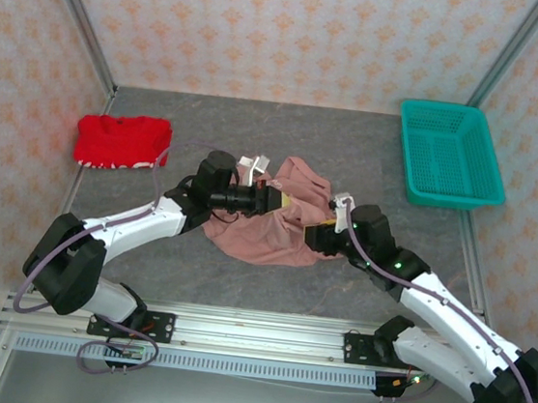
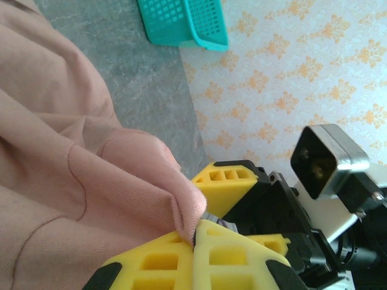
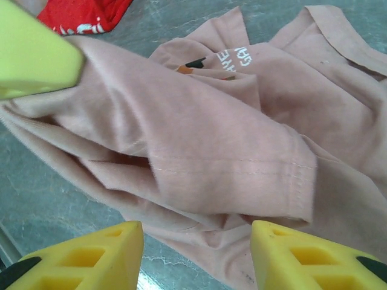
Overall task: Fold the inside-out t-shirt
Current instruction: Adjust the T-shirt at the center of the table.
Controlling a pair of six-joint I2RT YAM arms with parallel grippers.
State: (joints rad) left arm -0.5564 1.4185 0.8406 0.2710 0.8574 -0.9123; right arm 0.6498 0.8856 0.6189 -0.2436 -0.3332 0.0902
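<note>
Inside-out t-shirt (image 1: 268, 229) sits bunched mid counter (image 1: 258, 127) between the two arms, nowhere near flat. The left gripper (image 2: 195, 234) is clamped together on a fold of the pink cloth (a thin pinch, right at the tips). The right gripper (image 3: 196, 241) has its jaws apart and holds nothing; a stitched hem and heaped layers lie just ahead of it.

Risks, as I judge them:
- The left pinch is shallow, so a lift or sideways pull could let the fold slide out and drop the shirt back in a heap.
- The cloth in front of the right gripper is stacked several layers deep. Closing there may catch the wrong layers or more than one, and spreading would then twist the shirt instead of opening it.
- The grippers are very near each other over the shirt, and the left wrist view shows the other one just beside. A careless move could knock them together.
- Pulling apart too hard could strain the seam.

The red garment (image 1: 120, 142) and the teal basket (image 1: 449, 154) are well apart, so snagging on them is unlikely.
</note>
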